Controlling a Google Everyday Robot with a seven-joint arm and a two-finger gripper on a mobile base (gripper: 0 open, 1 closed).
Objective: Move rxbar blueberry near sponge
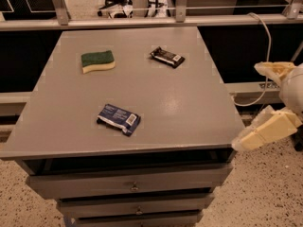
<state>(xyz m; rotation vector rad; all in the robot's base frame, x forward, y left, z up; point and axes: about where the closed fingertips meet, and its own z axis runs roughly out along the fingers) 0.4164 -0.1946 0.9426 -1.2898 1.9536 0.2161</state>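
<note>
The rxbar blueberry [119, 119], a flat blue-wrapped bar with a white label patch, lies on the grey table [189, 108] near its front left. The sponge [98, 61], green on top over pale yellow foam, lies at the back left, well apart from the bar. My gripper [247, 107] is off the table's right side, near the front right corner. Its two cream fingers [266, 132] are spread wide and hold nothing. It is far from both the bar and the sponge.
A black-wrapped bar [167, 57] lies at the back right of the table. Drawers [135, 186] sit under the tabletop. A rail [142, 21] runs behind the table and a cable [266, 41] hangs at the right. The floor is speckled.
</note>
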